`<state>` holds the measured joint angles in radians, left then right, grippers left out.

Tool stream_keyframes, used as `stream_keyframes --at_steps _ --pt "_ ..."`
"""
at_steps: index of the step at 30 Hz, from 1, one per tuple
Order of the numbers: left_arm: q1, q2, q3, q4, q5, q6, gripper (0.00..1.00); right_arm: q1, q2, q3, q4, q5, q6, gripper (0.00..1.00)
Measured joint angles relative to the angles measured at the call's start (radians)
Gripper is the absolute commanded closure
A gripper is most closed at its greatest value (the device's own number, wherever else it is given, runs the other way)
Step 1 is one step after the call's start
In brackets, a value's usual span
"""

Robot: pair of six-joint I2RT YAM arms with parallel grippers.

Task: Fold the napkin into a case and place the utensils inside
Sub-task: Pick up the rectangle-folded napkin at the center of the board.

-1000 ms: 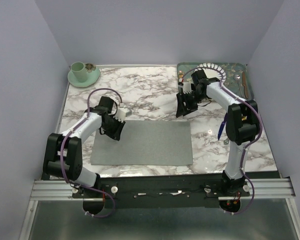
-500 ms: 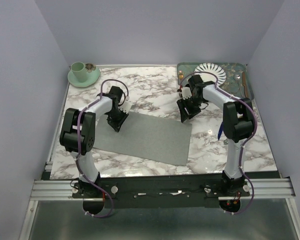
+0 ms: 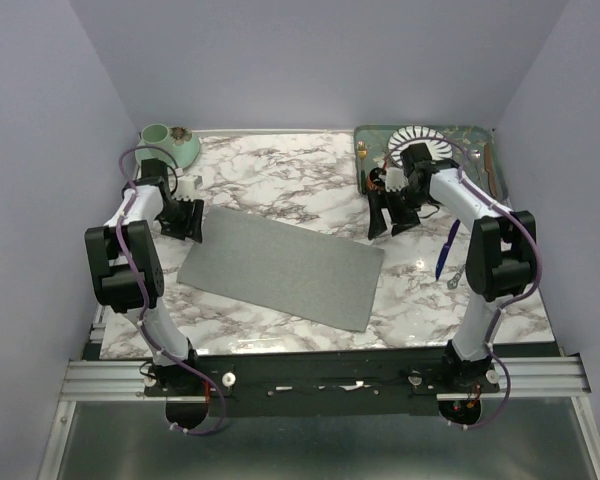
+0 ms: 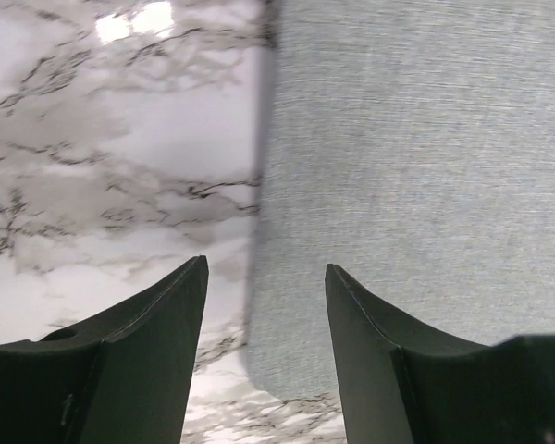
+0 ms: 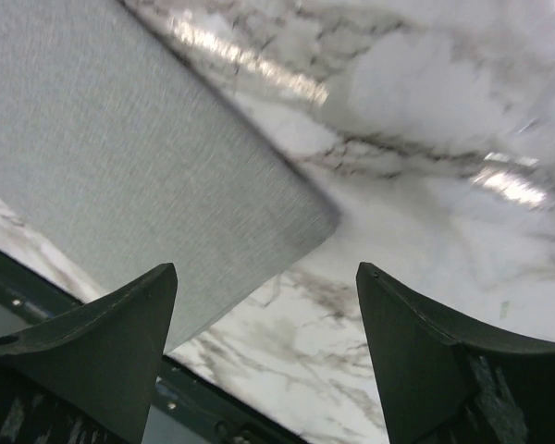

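since the napkin (image 3: pixel 280 268) lies flat and unfolded, slightly skewed across the middle of the marble table (image 3: pixel 280 180), the task appears to be at its very start: no fold is made, no case exists, and the blue-handled utensil (image 3: pixel 443 250) waits on the table to the right of the cloth, near the right arm. the left gripper (image 3: pixel 187 220) stands at the napkin's far left corner and the right gripper (image 3: pixel 388 215) just beyond its far right corner, so the step in hand looks like lining up for the first fold. the next move likely calls for both to come down on those far corners, pinch the cloth alone, and carry the far edge toward the near one evenly so the fold stays straight. the top view alone shows the whole cloth, its skew, the utensil and the green tray (image 3: pixel 470 150). the wrist views give what it cannot: the left fingers (image 4: pixel 157 305) are apart with nothing between them, the napkin's side edge running under the gap, and the right fingers (image 5: pixel 120 314) are spread wide and empty above the rounded corner.
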<state>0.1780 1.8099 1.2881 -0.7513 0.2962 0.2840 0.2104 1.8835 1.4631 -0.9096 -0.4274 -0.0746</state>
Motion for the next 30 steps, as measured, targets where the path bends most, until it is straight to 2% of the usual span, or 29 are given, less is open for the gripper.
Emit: stream_keyframes --at_steps 2,11,18,21,24,30 --pt "0.023 0.000 0.000 0.003 0.000 -0.003 0.38 0.000 -0.020 -0.050 -0.005 -0.017 0.019 0.12" --pt "0.002 0.010 -0.054 0.100 -0.002 -0.020 0.47 0.000 -0.025 -0.254 -0.002 -0.061 0.114 0.12" --pt "-0.031 0.027 -0.089 0.166 -0.027 -0.023 0.52 0.000 -0.020 -0.262 0.020 -0.071 0.135 0.15" --pt "-0.057 0.027 -0.095 0.194 -0.051 -0.023 0.57 0.000 -0.003 -0.263 0.027 -0.090 0.143 0.16" --pt "-0.079 0.023 -0.106 0.223 -0.079 -0.024 0.65 -0.001 0.007 -0.263 0.027 -0.112 0.153 0.19" --pt "-0.090 0.023 -0.109 0.241 -0.092 -0.030 0.90 -0.005 0.030 -0.259 0.024 -0.148 0.164 0.23"
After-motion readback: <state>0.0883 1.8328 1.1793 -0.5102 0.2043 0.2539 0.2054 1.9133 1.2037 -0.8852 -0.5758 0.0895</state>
